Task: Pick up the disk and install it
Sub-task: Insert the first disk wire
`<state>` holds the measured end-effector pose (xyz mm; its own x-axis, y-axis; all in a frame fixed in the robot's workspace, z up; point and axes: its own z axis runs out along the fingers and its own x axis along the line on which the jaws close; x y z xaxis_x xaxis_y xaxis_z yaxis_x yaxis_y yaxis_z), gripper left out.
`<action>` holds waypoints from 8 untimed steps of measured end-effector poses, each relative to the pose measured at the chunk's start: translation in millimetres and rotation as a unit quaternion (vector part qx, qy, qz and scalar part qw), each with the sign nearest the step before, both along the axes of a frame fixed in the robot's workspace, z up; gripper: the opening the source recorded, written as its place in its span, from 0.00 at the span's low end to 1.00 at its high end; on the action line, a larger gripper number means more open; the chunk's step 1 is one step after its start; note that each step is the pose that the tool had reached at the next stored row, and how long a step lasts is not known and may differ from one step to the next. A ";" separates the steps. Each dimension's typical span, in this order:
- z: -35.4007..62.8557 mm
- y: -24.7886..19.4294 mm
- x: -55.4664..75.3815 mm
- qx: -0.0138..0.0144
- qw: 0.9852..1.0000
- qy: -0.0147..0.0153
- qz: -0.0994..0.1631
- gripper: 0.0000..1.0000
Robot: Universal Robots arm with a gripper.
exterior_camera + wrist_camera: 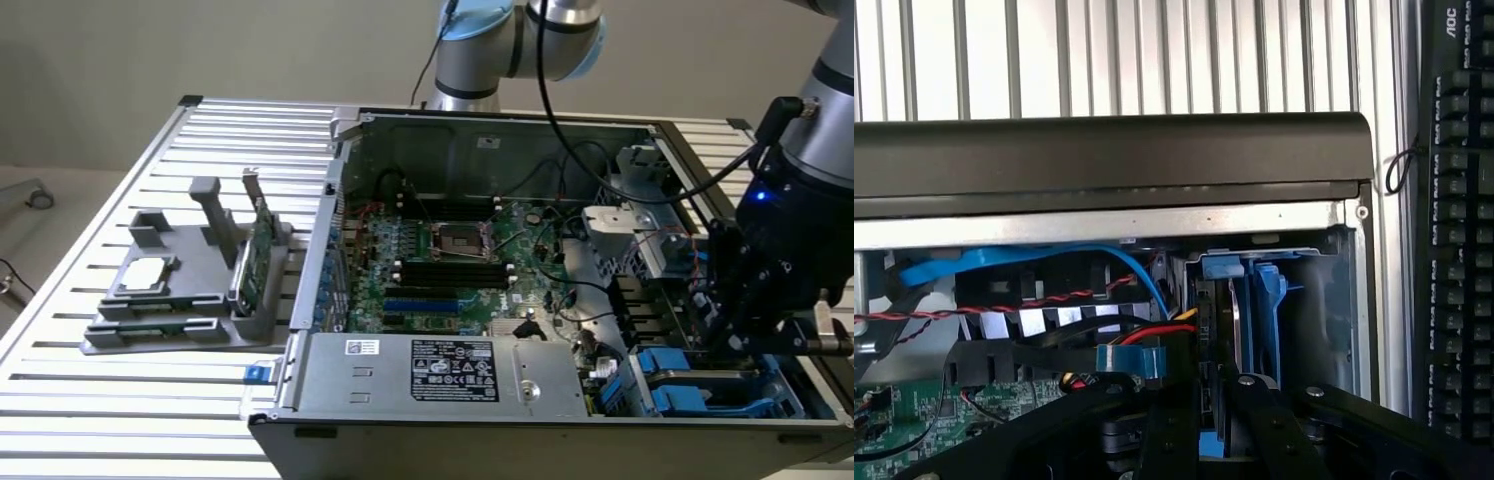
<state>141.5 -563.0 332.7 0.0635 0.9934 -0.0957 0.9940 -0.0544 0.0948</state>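
The disk (1259, 310) stands on edge in the drive bay at the corner of the open computer case (1114, 160). Its bright blue carrier frames a dark grey body. My gripper (1212, 440) reaches down onto its near edge, and the black fingers (1169, 430) are shut on it with a strip of blue showing between them. In the exterior view the gripper (731, 335) hangs low inside the case at that view's right, over the blue parts of the bay (681, 390).
Red-black wires and a blue flat cable (1034, 260) run close beside the bay. The motherboard (454, 270) and power supply (441, 365) take up the case. A grey fixture (187, 300) holds a silver chip (144, 275) and a green card (254, 260). A keyboard (1459, 200) lies outside the case.
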 end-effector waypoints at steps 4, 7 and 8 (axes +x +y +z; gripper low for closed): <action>0.0 0.0 1.3 0.000 1.000 0.002 0.000 0.17; 0.0 -0.1 2.2 0.000 1.000 0.003 0.000 0.17; 0.0 -0.2 2.4 0.000 1.000 0.003 0.000 0.17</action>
